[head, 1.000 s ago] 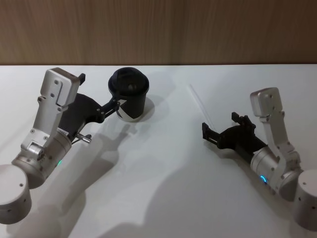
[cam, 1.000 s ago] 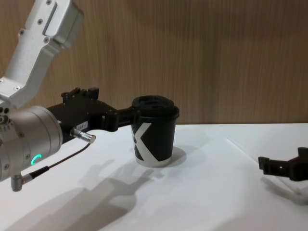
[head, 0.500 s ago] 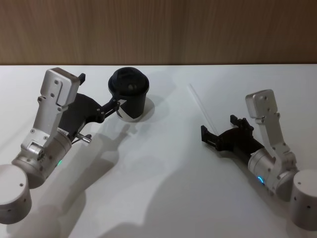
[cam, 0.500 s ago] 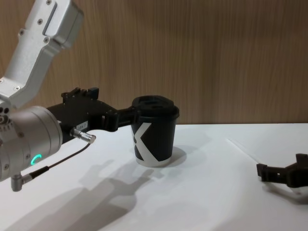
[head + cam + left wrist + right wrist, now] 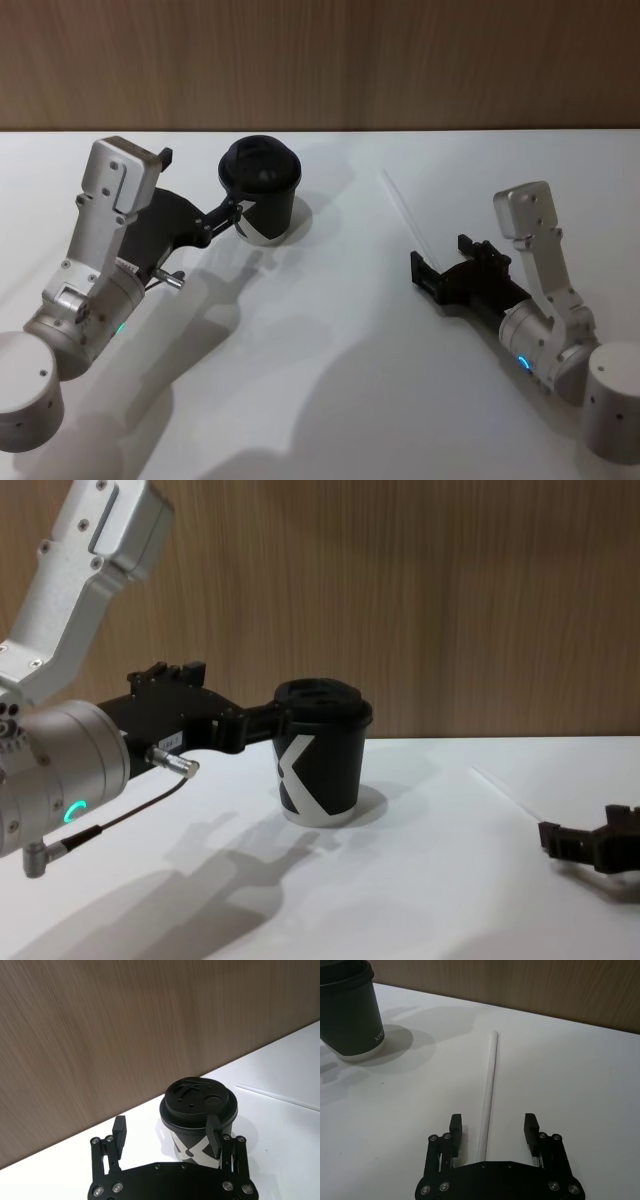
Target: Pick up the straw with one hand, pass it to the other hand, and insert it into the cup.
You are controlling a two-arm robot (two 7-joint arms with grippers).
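The black cup [image 5: 262,190] with its black lid and white angular mark [image 5: 293,770] stands upright at the back left of the white table. My left gripper [image 5: 228,212] is open beside it, and in the left wrist view one fingertip [image 5: 214,1135] overlaps the cup [image 5: 200,1110]. The straw [image 5: 405,213] lies flat on the table to the right. Low over its near end is my right gripper [image 5: 440,258], also open. In the right wrist view the straw [image 5: 490,1085] runs between the two fingers of the right gripper [image 5: 493,1127], untouched and closer to one of them.
A wooden wall [image 5: 400,60] runs along the table's back edge. A thin dark cable with a metal plug [image 5: 170,762] hangs from my left wrist. Bare white table [image 5: 330,340] lies between the two arms and in front of them.
My right gripper has sunk lower toward the table and shifted slightly at the straw's near end. The left arm, the cup and the straw have not moved.
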